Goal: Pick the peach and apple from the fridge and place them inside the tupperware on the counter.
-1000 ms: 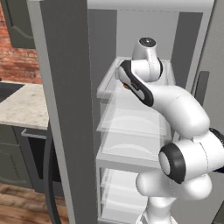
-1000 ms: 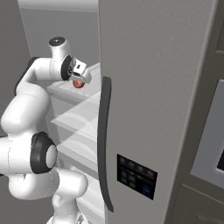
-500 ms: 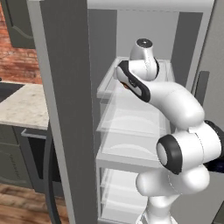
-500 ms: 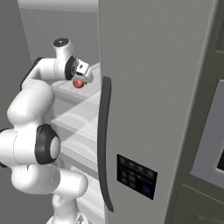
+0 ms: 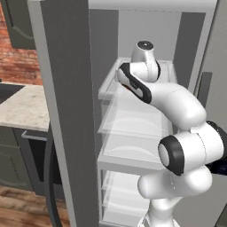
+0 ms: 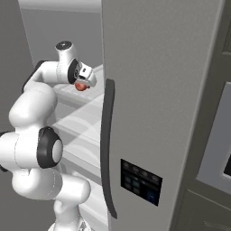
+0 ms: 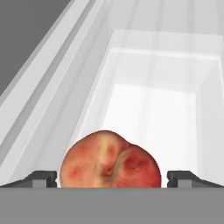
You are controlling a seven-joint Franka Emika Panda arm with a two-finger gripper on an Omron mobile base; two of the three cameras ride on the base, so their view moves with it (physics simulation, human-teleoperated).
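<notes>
At the far left of the left base view a red brick wall (image 5: pixel 20 62) rises behind a pale speckled stone counter (image 5: pixel 22 108), with dark grey cabinet fronts (image 5: pixel 13 164) below and a wood-plank floor (image 5: pixel 22 206) at the bottom. Next comes the open fridge door (image 5: pixel 71 111), a flat matte grey slab seen nearly edge-on. Inside the fridge (image 5: pixel 186 48) the walls are smooth light grey, and translucent white shelves (image 5: pixel 133 128) with raised lips are stacked one above another.

The glossy white arm (image 5: pixel 177 102), with dark bands at its joints, reaches over the upper shelf. In the right base view the gripper (image 6: pixel 86 81) hangs just above the peach (image 6: pixel 80 86), a small round red shape on that shelf. To its right stands the shut fridge door (image 6: pixel 158 90), plain grey, with a long dark curved handle (image 6: pixel 107 149) and a black control panel (image 6: pixel 140 179) low down.

In the hand view the peach (image 7: pixel 109 162) is round, mottled red and orange with a cleft and a stem dimple, resting on the frosted shelf. The two dark fingertips (image 7: pixel 40 178) stand spread wide on either side of it, clear of its skin, gripping nothing.
</notes>
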